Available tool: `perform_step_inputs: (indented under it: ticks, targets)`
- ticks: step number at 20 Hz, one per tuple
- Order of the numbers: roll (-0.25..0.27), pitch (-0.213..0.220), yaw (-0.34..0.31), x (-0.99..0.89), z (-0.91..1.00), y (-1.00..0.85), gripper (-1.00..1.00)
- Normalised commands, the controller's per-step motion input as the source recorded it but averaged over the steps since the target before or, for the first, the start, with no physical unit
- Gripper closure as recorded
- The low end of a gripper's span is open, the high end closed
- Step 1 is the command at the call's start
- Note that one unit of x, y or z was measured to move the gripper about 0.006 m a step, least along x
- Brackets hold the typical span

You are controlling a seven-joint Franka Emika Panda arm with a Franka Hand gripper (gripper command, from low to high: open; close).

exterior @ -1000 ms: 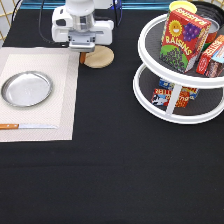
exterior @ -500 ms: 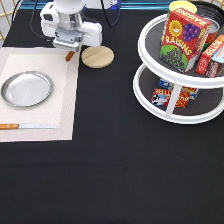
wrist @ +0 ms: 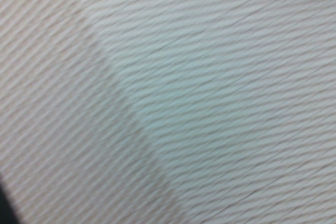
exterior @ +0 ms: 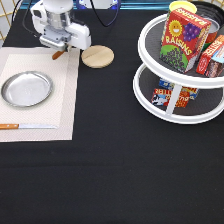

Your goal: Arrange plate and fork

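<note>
Arm: the white Panda arm comes in from the far left of the exterior view, its wrist bent so the hand points down over the far edge of the placemat (exterior: 37,97).
Gripper: the gripper (exterior: 59,51) hangs low at the mat's far right corner, just left of the wooden disc (exterior: 98,56).
Gripper state: pinched on the fork (exterior: 59,54); only a short orange-brown piece of its handle shows, poking out tilted beneath the hand. The tines are hidden.
Fork position: held at the far right corner of the mat, well apart from the plate; whether it touches the mat I cannot tell.
Plate: the plate (exterior: 26,89) lies flat on the left half of the mat, nearer than the gripper and apart from it.
Knife: the knife (exterior: 27,126) lies on the near edge of the mat, handle to the left, blade pointing right, just near of the plate.
Wooden disc: rests on the black tablecloth (exterior: 115,170), just off the mat's far right corner.
Rack: a white 2-tier round rack (exterior: 172,107) stands at the far right; a raisins box (exterior: 184,41) sits on its upper tier, other packets beside it and below.
Wrist view: filled with the ribbed weave of the placemat (wrist: 187,100), with a dark sliver at 1 corner.
</note>
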Motion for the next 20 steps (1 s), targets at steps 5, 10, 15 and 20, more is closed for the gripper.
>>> perform_step_inputs:
  ticks: [5, 10, 15, 20]
  targets:
    - [-0.013, 0.000, -0.157, 0.15, 0.07, -0.49, 1.00]
    - [-0.007, -0.006, -0.224, 0.11, -0.01, -0.32, 1.00]
    - [0.000, -0.042, -0.317, 0.06, -0.13, -0.08, 1.00]
    - [0.000, -0.069, -0.334, 0.10, -0.13, -0.01, 1.00]
